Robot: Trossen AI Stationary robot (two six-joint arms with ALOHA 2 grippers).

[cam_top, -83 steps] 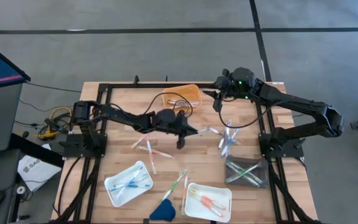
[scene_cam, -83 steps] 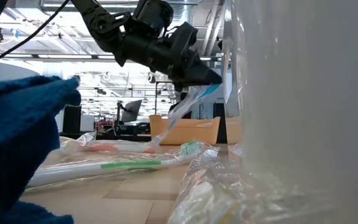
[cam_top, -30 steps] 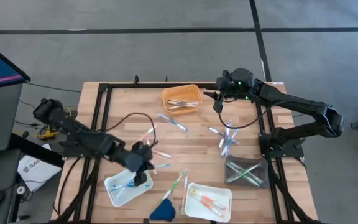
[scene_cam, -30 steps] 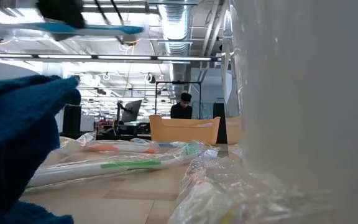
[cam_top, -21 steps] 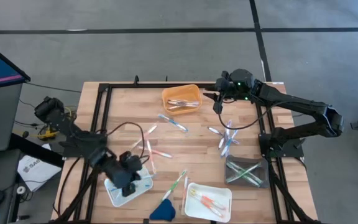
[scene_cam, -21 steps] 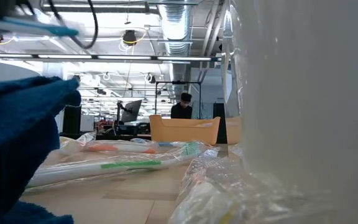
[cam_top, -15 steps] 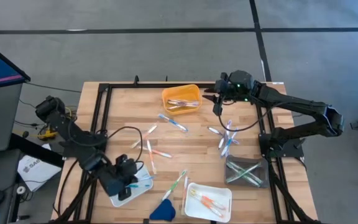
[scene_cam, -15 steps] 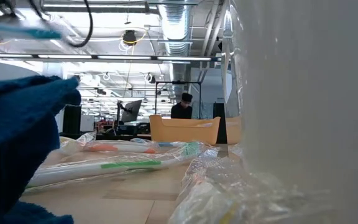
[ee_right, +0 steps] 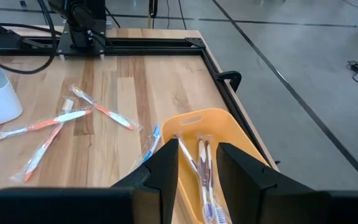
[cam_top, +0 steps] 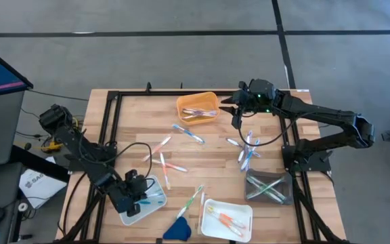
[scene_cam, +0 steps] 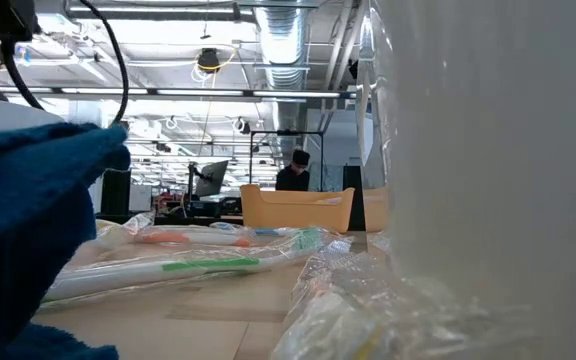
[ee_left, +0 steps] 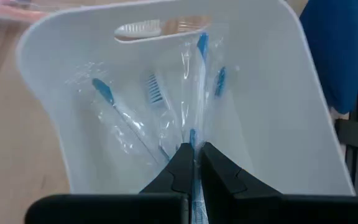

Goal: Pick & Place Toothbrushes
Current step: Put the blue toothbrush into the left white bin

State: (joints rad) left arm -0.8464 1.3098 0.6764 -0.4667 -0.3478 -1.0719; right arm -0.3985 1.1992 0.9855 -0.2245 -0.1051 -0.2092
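The left gripper (ee_left: pixel 193 163) pinched a blue toothbrush (ee_left: pixel 194 134) — thin, sealed in clear wrap — over the white tray (ee_left: pixel 272 118). The right gripper (ee_right: pixel 199 163) stood part-open, holding nothing.

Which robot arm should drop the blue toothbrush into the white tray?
The left. Its gripper is shut on a blue toothbrush right above the white tray. The right gripper hangs far off, by the orange bin.

In the low view a blurred dark-blue cloth wedge (scene_cam: pixel 28 240) and a pale translucent wall (scene_cam: pixel 498 180) hide most of the counter. The left arm's dark fingers (ee_left: pixel 180 169) cover the lower end of the wrapped blue toothbrush (ee_left: pixel 199 81) between them. The square white plastic tray (ee_left: pixel 278 93) is cut off at the frame's edge.
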